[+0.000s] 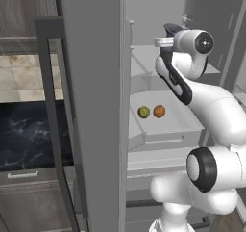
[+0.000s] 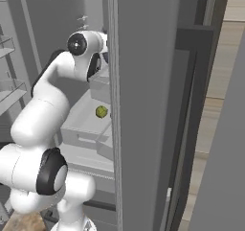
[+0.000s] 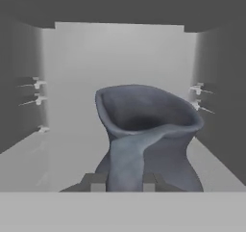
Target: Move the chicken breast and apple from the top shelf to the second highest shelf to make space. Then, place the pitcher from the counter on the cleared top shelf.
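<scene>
Left base view, going left to right: black veined counter (image 1: 29, 135) sits at mid left of frame, behind the dark door frame. A wide grey fridge door panel runs top to bottom left of centre. Right of it, inside the fridge, the apple (image 1: 143, 112) and chicken breast (image 1: 159, 111) lie side by side near frame centre on the second highest shelf (image 1: 168, 122), apple on the left, close together; can't tell if they touch. Above them, upper centre-right, the top shelf (image 1: 144, 58) shows as a pale slab, w/ the arm's wrist reaching in over it at upper right.

Right base view: arm rises from lower left, wrist at upper left-centre; apple (image 2: 101, 111) shows just left of the door edge, mid frame.

Hand view: the pitcher (image 3: 146, 135) fills centre and lower centre, flared rim facing the camera, handle running down to the bottom centre. End effector (image 3: 124, 182) is closed on the pitcher's handle, 2 tips either side of it at the bottom. Pale shelf surface spreads around the pitcher; grey fridge walls w/ small pegs at left and right. Can't tell if the pitcher's base touches the shelf.
</scene>
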